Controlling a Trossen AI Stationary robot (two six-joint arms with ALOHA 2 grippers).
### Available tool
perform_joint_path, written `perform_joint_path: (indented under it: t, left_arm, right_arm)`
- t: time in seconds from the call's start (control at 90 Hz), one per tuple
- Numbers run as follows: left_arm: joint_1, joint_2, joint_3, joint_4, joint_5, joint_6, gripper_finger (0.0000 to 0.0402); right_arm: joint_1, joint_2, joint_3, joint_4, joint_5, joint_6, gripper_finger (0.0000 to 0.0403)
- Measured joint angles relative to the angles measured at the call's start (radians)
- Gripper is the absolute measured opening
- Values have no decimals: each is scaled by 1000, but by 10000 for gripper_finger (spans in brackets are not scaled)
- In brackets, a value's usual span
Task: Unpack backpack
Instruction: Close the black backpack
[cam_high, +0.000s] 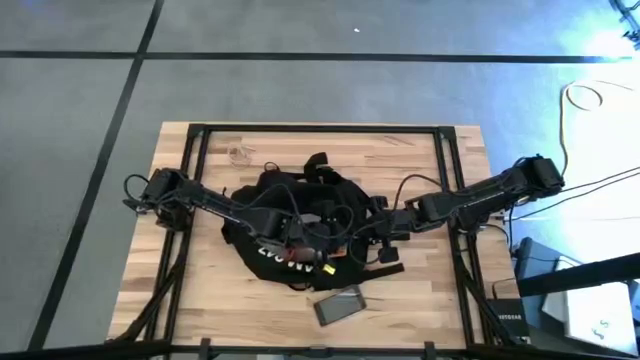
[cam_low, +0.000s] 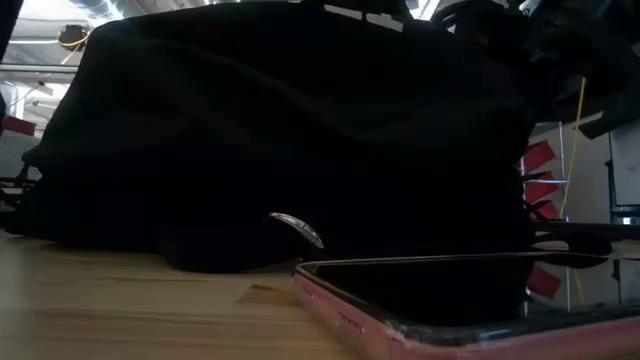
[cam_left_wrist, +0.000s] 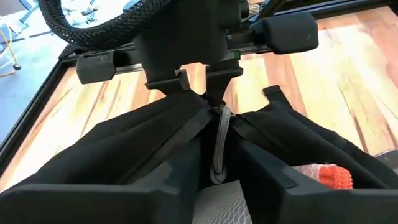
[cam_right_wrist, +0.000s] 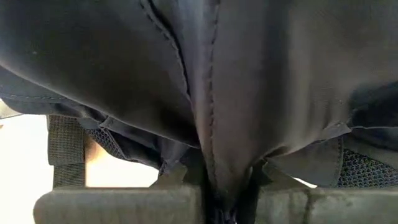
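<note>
— So where is the backpack (cam_high: 290, 225) sitting?
— Mid-table, with a pink-cased phone (cam_high: 340, 304) lying just beside it.
— And the grippers?
— Right gripper (cam_right_wrist: 214, 186) is pinching backpack fabric tight. Left gripper (cam_high: 310, 240) is reaching in; I cannot tell its fingers' state.

Matt black cloth backpack (cam_high: 290, 225) on smooth pale wood table (cam_high: 420, 290)

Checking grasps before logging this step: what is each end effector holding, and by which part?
Right end effector pinches a fold of the backpack fabric. Left end effector: cannot be told.
</note>
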Motion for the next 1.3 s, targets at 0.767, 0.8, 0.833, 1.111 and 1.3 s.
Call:
perform_joint_path:
  t: [0.767,0.8,0.833,1.111,1.3]
  left_arm:
    - [37,25,0,-28,94,-49,56]
    - [37,25,0,-21,94,-48,52]
    - [37,25,0,-9,94,-48,49]
    - [38,25,0,8,97,-16,6]
    - [38,25,0,0,97,-17,1]
  right_arm:
    - [0,0,0,4,0,0,23]
    - [0,0,0,4,0,0,23]
    - [0,0,0,4,0,0,23]
    - [0,0,0,4,0,0,23]
    - [0,0,0,4,0,0,23]
